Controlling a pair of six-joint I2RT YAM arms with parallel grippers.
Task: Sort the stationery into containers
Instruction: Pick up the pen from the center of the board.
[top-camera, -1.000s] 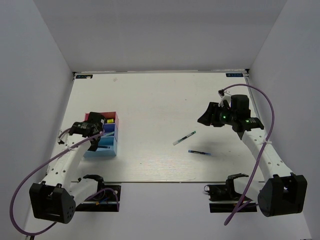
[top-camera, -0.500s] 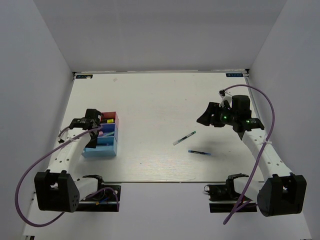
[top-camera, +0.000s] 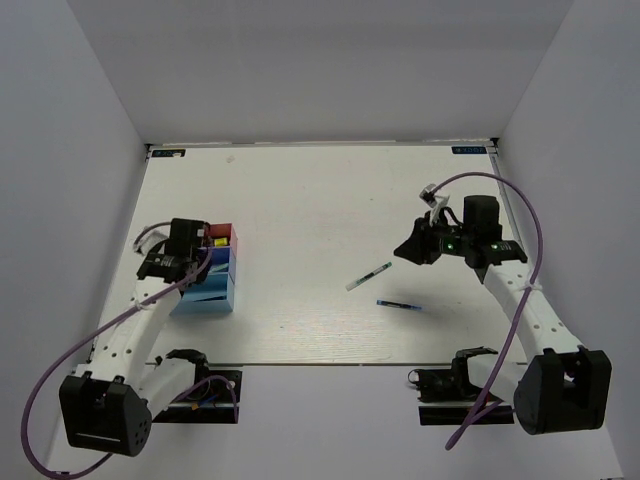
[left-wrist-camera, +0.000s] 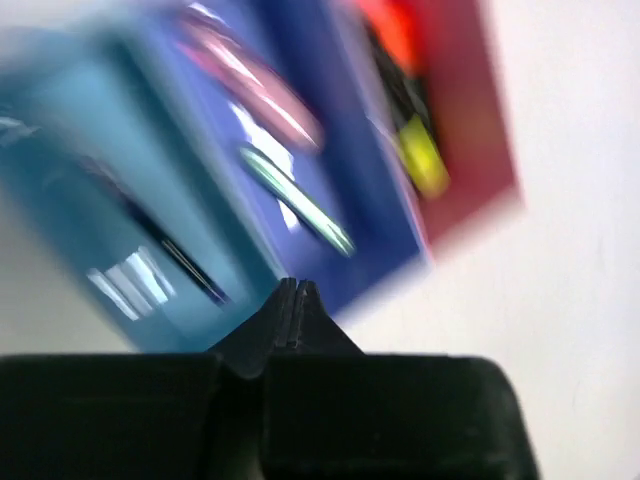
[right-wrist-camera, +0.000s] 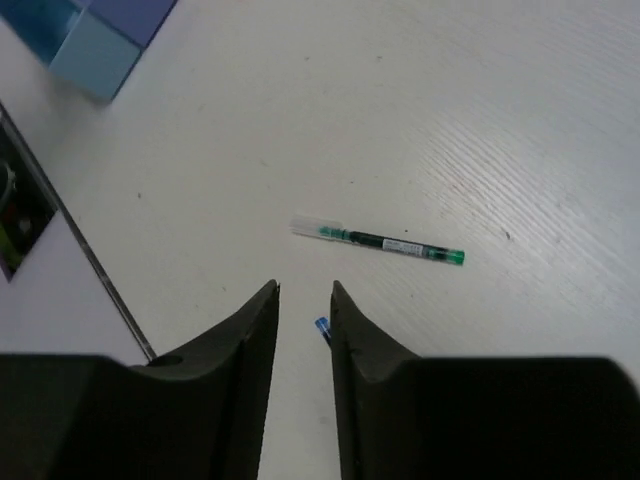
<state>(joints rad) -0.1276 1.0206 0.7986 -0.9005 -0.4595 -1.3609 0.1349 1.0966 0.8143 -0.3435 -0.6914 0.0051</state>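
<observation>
Stationery lies partly in the boxes at your left. A yellow-ended highlighter (left-wrist-camera: 424, 166) is in the pink box (left-wrist-camera: 482, 120) and a thin greenish item (left-wrist-camera: 300, 205) is in the blue box (left-wrist-camera: 385, 255), both blurred. Your left gripper (left-wrist-camera: 296, 290) hangs over them, fingers pressed together on nothing. On the table (top-camera: 300, 200) a green pen (top-camera: 369, 276) and a blue pen (top-camera: 398, 304) lie apart. Your right gripper (right-wrist-camera: 303, 292) hovers above them, fingers slightly parted, empty.
</observation>
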